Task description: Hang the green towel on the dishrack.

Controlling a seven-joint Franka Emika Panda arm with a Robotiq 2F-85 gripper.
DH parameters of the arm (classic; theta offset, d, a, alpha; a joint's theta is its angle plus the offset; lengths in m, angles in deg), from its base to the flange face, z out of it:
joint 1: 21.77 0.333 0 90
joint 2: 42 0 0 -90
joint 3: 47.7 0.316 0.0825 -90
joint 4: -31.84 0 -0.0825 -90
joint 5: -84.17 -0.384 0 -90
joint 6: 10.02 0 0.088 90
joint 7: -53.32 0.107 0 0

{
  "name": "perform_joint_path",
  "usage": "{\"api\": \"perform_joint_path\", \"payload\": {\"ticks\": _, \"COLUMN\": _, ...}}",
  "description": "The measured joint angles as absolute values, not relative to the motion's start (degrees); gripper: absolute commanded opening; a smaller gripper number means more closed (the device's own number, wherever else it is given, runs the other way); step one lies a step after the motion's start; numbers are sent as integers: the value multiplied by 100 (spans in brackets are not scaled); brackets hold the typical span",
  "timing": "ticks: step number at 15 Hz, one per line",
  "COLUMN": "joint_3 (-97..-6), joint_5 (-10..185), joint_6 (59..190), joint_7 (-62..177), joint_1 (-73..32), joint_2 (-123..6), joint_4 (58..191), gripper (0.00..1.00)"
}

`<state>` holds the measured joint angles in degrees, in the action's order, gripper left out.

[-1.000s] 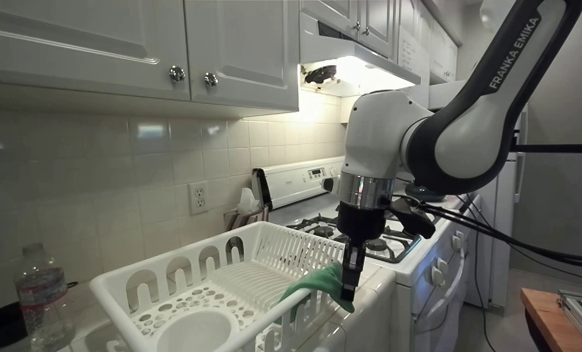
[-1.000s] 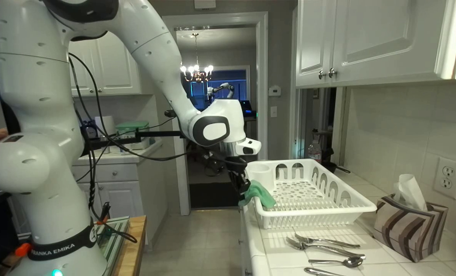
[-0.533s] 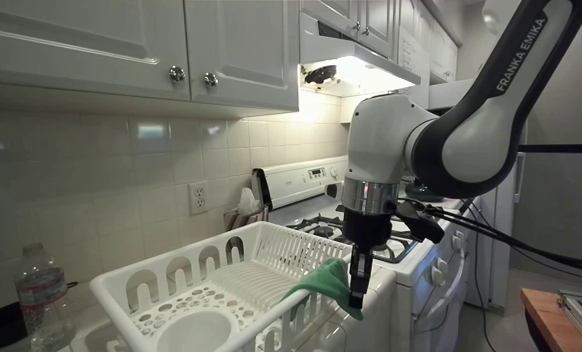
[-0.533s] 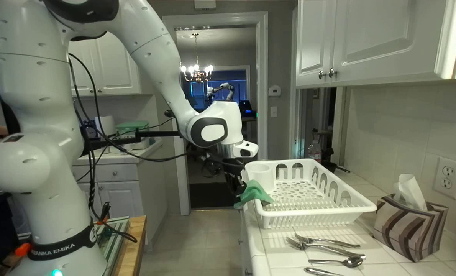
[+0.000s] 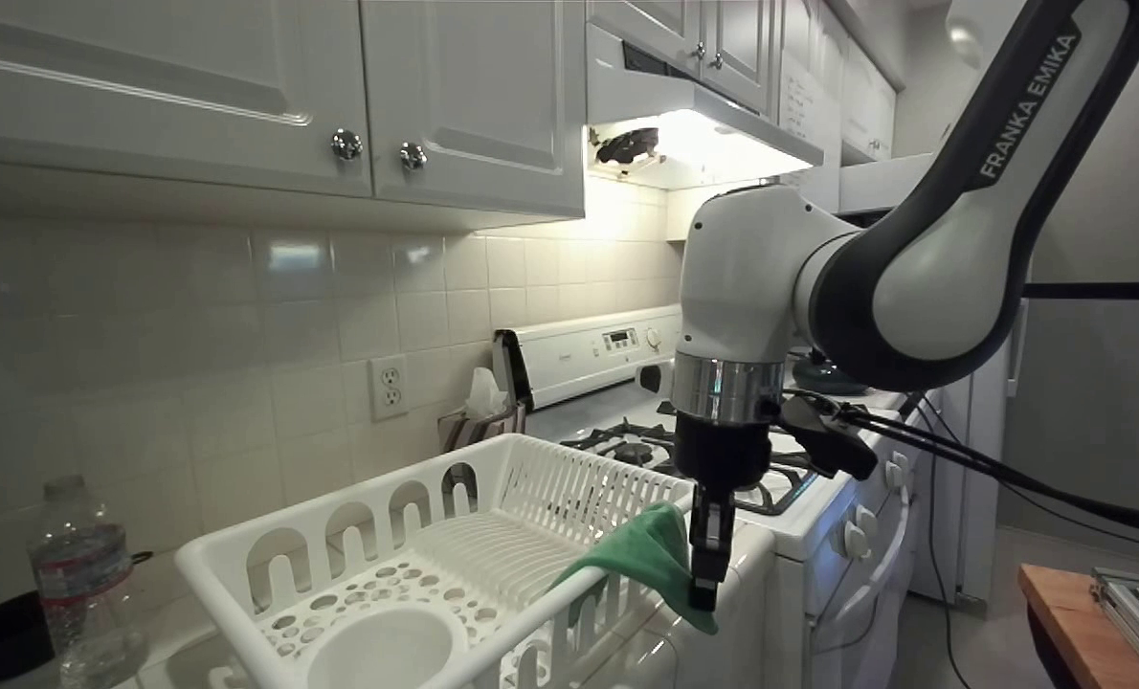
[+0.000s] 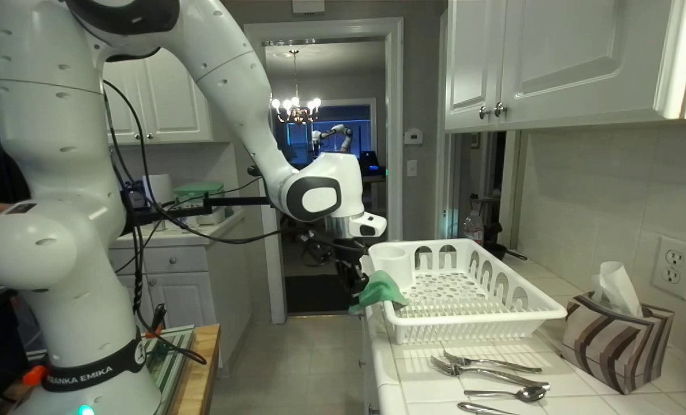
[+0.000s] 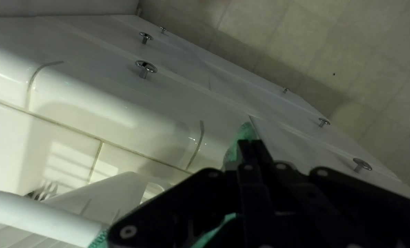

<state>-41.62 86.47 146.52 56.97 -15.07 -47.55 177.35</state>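
Note:
The green towel [image 5: 632, 555] lies draped over the side rim of the white dishrack [image 5: 340, 498], with one part inside the rack and the other hanging outside. The same towel [image 6: 377, 288] and dishrack [image 6: 470, 323] show in an exterior view. My gripper [image 5: 705, 588] points down just outside that rim, shut on the towel's outer end. In the wrist view the gripper's fingertips [image 7: 251, 143] are nearly together, with towel [image 7: 243, 134] showing beside and beyond them. The rack's rim [image 7: 43, 217] is at lower left there. The pinched cloth is mostly hidden by the fingers.
A white cup [image 6: 393, 265] stands in the rack's corner. Forks and spoons [image 6: 493, 374] lie on the tiled counter near a tissue box [image 6: 617, 340]. A plastic bottle [image 5: 81, 584] stands beside the rack. The stove [image 5: 761, 478] is behind it; cabinets hang above.
My gripper has moved outward, away from the rack, and slightly down. The towel's outer end has moved with it, so more of the towel hangs outside the rim.

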Motion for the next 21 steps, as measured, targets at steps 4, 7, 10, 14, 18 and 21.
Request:
{"api": "perform_joint_path", "payload": {"ticks": 4, "joint_3": -4162, "joint_5": 8634, "joint_6": 14583, "joint_7": 5684, "joint_1": -1501, "joint_2": -4708, "joint_4": 17736, "gripper": 56}}
{"api": "perform_joint_path", "payload": {"ticks": 7, "joint_3": -4162, "joint_5": 8563, "joint_6": 14367, "joint_7": 5660, "joint_1": -1502, "joint_2": -4511, "joint_4": 17746, "gripper": 78}}
{"api": "perform_joint_path", "payload": {"ticks": 10, "joint_3": -4160, "joint_5": 8274, "joint_6": 14024, "joint_7": 5522, "joint_1": -1502, "joint_2": -4201, "joint_4": 17768, "gripper": 98}}
{"api": "perform_joint_path", "payload": {"ticks": 14, "joint_3": -4207, "joint_5": 7935, "joint_6": 13545, "joint_7": 5467, "joint_1": -1521, "joint_2": -3711, "joint_4": 17793, "gripper": 100}}
{"api": "perform_joint_path", "payload": {"ticks": 18, "joint_3": -4340, "joint_5": 7850, "joint_6": 13459, "joint_7": 5495, "joint_1": -1591, "joint_2": -3314, "joint_4": 17819, "gripper": 100}}
{"api": "perform_joint_path", "payload": {"ticks": 21, "joint_3": -4415, "joint_5": 7850, "joint_6": 13567, "joint_7": 5600, "joint_1": -1675, "joint_2": -3089, "joint_4": 17863, "gripper": 100}}
